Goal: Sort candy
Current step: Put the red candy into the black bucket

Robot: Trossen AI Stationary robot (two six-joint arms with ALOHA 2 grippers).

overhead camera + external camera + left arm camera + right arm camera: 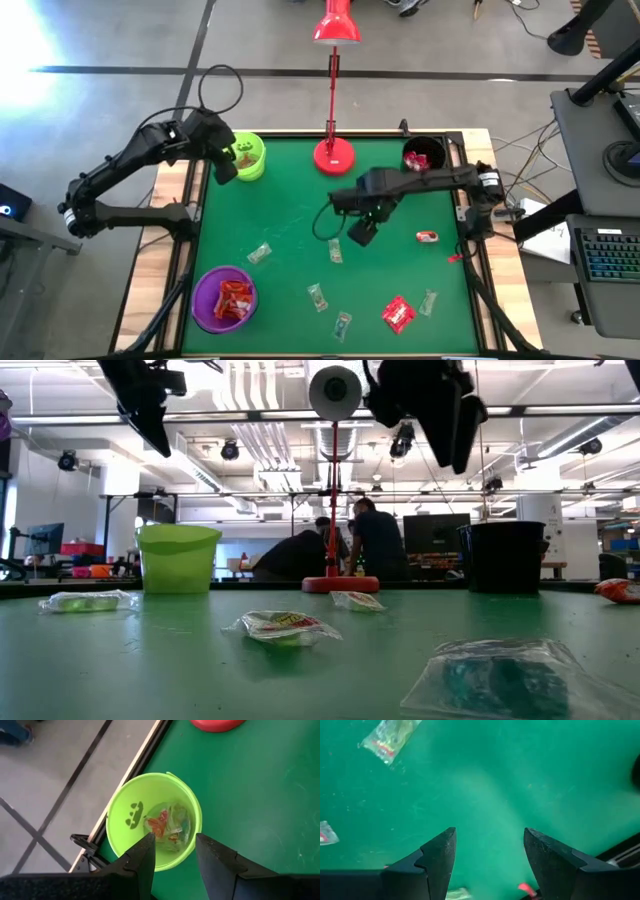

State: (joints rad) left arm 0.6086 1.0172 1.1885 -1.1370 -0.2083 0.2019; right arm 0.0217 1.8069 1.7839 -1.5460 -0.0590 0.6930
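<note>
Now, left gripper [172, 852]: jaws apart and empty, directly above the lime-green plastic cup [120, 805] holding clear-wrapped sweets [170, 827].
Right gripper [490, 852]: jaws apart, empty, over bare green bench [290, 205].
Candy: clear greenish-wrapped sweet [390, 737] lies well ahead of the right jaws; others scattered.
Risk: descending here would likely close on felt, since nothing sits between the jaws.

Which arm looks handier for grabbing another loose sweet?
The right. Its gripper hangs open over the mat beside a clear-wrapped candy; the left gripper is open over the lime-green cup.
</note>
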